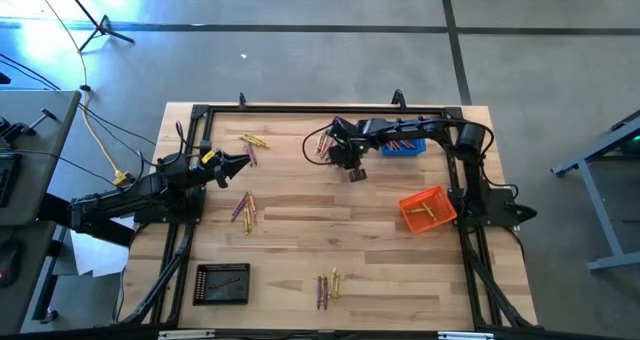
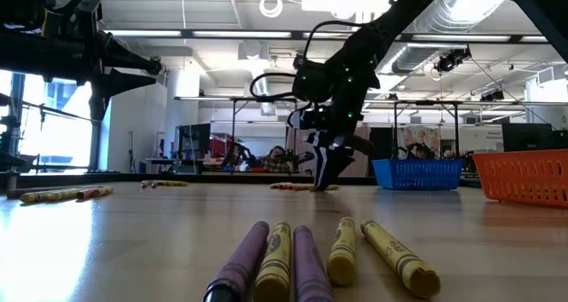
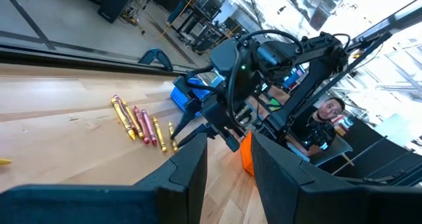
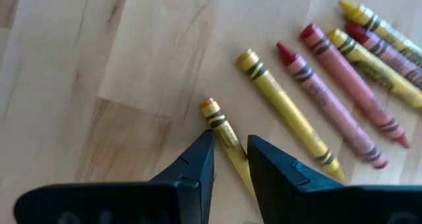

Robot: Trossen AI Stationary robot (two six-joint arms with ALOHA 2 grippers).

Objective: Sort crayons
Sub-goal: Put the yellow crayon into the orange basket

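right arm's fingers (image 4: 231, 159) point down, still part open around a yellow crayon (image 4: 224, 133).

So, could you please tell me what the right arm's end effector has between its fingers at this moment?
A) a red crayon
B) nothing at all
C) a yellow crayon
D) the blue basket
C: in the right wrist view, the right end effector has its two dark fingers on either side of a yellow crayon lying on the table, while the red crayons lie apart from it.
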